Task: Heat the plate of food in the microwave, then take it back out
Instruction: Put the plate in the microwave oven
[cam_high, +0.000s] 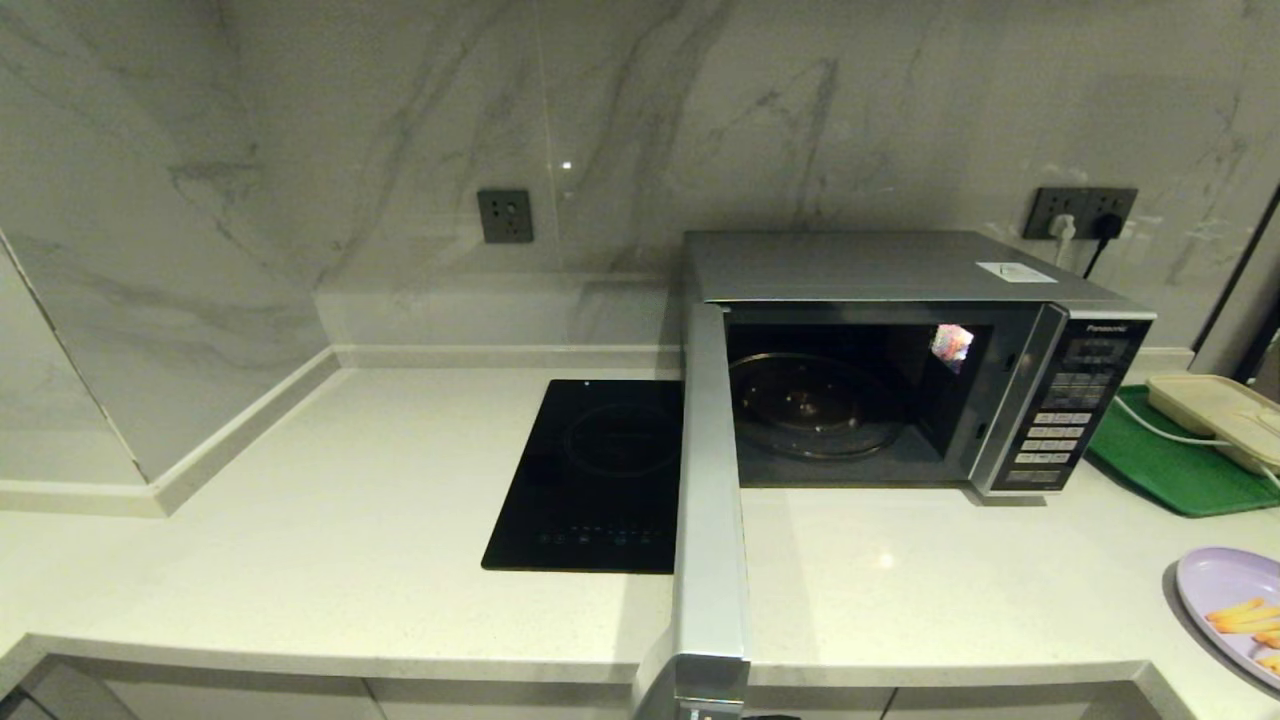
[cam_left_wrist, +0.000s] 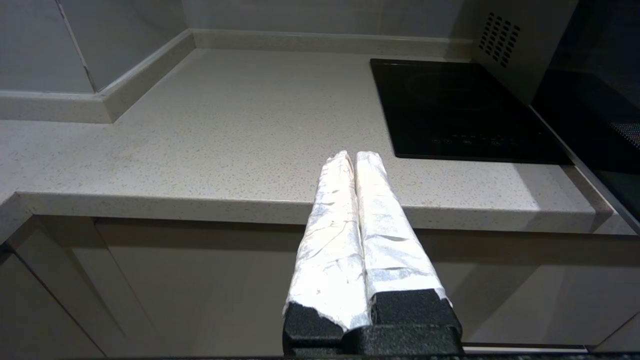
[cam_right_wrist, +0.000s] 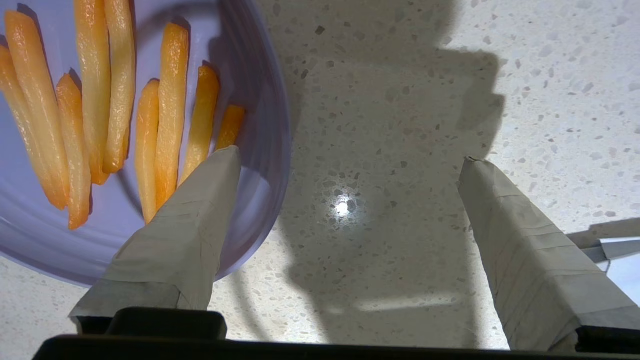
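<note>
On the pale speckled stone counter (cam_high: 350, 540), the large silver boxy microwave (cam_high: 900, 280) is seen from the head camera with its door swung wide and its cavity empty; the round lavender plate of orange-yellow fries (cam_high: 1235, 605) lies at the counter's front right, so loading, heating and retrieval are judged outstanding. From the left wrist, the left end effector (cam_left_wrist: 356, 156) is shown pressed together before the counter edge. From the right wrist, the right end effector (cam_right_wrist: 350, 162) is spread wide, one finger over the plate's rim, nothing clamped; the fries lie roughly parallel, along the fingers' direction.

plate of food (cam_high: 1225, 590): cut by right edge | microwave (cam_high: 900, 270) door: bottom cropped
</note>
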